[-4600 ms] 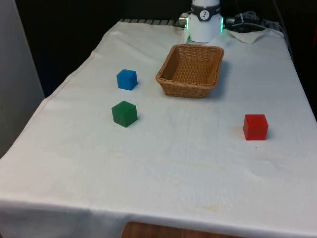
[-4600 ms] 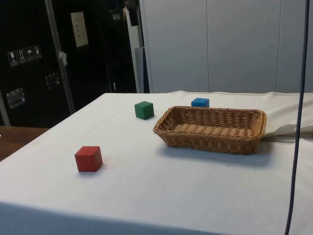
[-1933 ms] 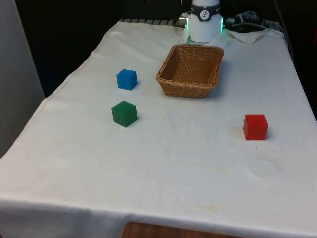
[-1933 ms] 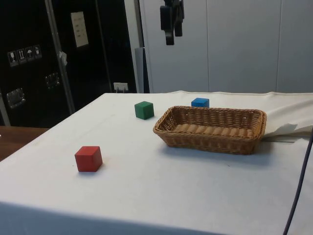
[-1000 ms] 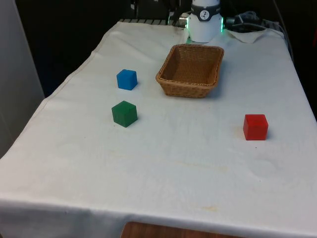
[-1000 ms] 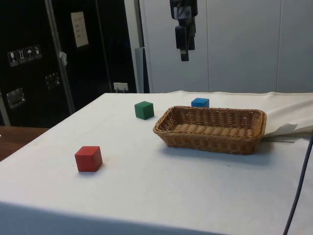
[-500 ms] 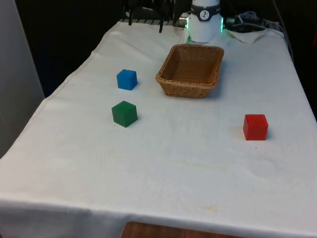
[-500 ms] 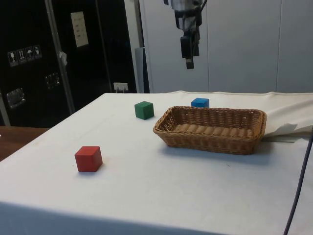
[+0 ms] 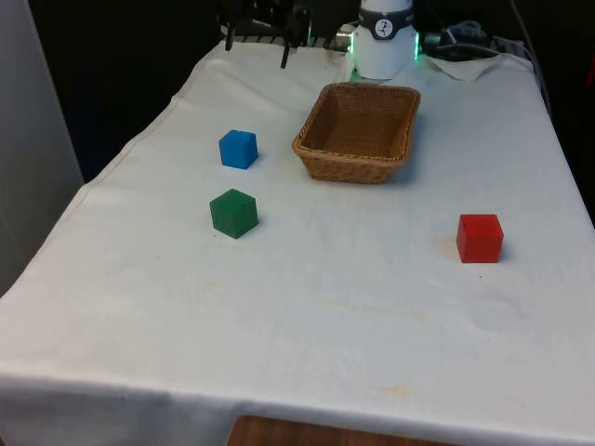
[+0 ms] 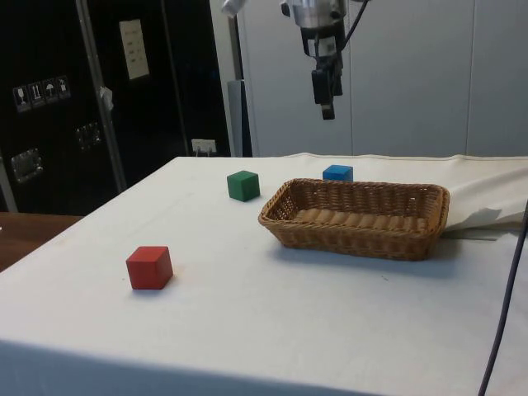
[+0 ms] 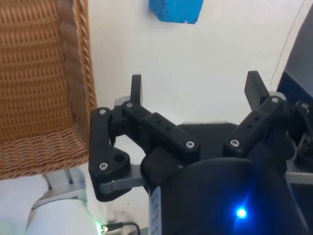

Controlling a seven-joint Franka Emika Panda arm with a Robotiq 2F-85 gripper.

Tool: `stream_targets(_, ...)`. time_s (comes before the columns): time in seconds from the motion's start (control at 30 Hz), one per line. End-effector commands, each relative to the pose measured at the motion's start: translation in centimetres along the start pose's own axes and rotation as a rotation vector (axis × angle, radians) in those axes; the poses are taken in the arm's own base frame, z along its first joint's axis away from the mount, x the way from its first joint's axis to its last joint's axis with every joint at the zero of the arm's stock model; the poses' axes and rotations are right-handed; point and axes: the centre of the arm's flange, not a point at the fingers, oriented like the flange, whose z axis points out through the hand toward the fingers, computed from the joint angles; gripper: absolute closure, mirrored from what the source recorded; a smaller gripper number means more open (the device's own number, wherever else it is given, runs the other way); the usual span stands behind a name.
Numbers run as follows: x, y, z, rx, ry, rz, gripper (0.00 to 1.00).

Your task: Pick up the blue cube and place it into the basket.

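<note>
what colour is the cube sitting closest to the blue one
Green. The green cube sits just nearer the camera than the blue cube, clearest in the front view.

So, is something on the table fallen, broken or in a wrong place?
Nothing stands out. The blue cube, green cube and red cube sit flat on the cloth, apart. The basket is upright and empty. The gripper hangs open above.

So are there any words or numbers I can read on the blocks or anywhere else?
Nothing here can be read.
Pale sheet on the dark cabinet: print too small to read.
Small stickers beside it: too small to read.
Blue cube, green cube, red cube, basket: no writing.
</note>
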Motion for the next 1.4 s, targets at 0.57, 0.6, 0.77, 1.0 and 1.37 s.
stream_targets(0.57, -0.5, -0.3, 2.8, -0.055, 0.020, 0.068, 0.00)
stream_targets(0.6, -0.5, -0.3, 2.9, -0.056, 0.021, 0.074, 0.00)
stream_targets(0.77, -0.4, -0.6, 4.0, -0.062, 0.017, 0.103, 0.00)
stream_targets(1.0, -0.3, -0.7, 5.7, -0.066, 0.010, 0.133, 0.00)
stream_targets(1.37, -0.3, -1.0, 8.0, -0.043, 0.024, 0.180, 0.00)
